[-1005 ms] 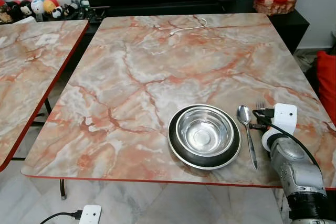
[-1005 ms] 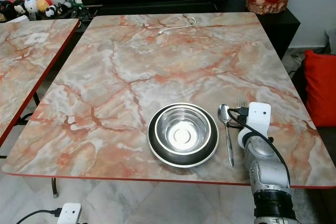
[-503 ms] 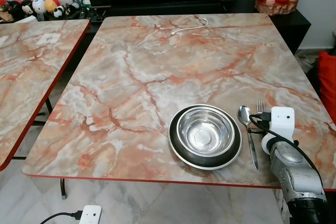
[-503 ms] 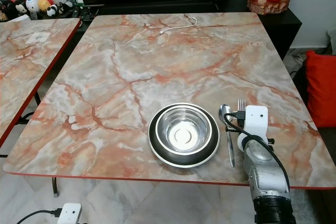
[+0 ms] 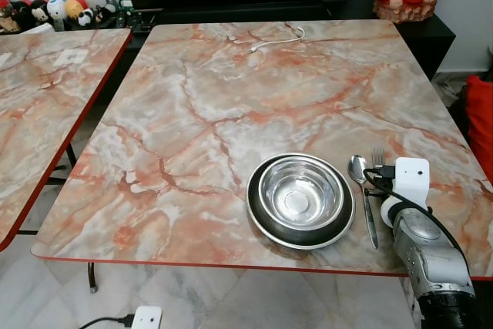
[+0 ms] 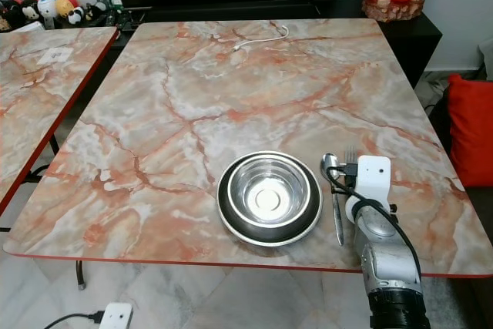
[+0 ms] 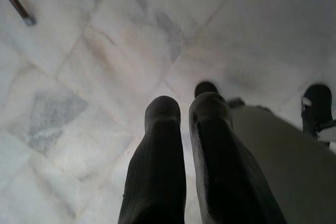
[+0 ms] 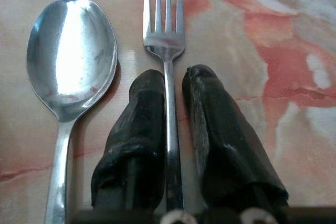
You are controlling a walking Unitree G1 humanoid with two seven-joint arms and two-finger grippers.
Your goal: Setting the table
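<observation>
Cutlery goes to the right of the dish, and that seems to be the reason for the layout: a bowl [image 5: 300, 194] sits nested in a dark plate [image 5: 263, 223] near the front edge of the table [image 5: 231, 98], with a spoon [image 5: 362, 190] just beside it at three o'clock and a fork [image 8: 167, 61] next to the spoon, parallel, tines pointing to twelve. Both lie flat on the marble.

The right gripper [image 8: 173, 80] is low over the fork, its two fingers [image 8: 137, 124] straddling the handle just behind the tines, close on either side. Whether they pinch the metal or have just let go, I cannot tell; the gap is very slim. My guess is the fork is being set down and squared up with the spoon.

The right arm reaches in from five o'clock, forearm angled down, wrist over the table edge. The left gripper [image 7: 184, 108] hangs idle over the floor tiles, fingers nearly pressed together, holding nothing.
</observation>
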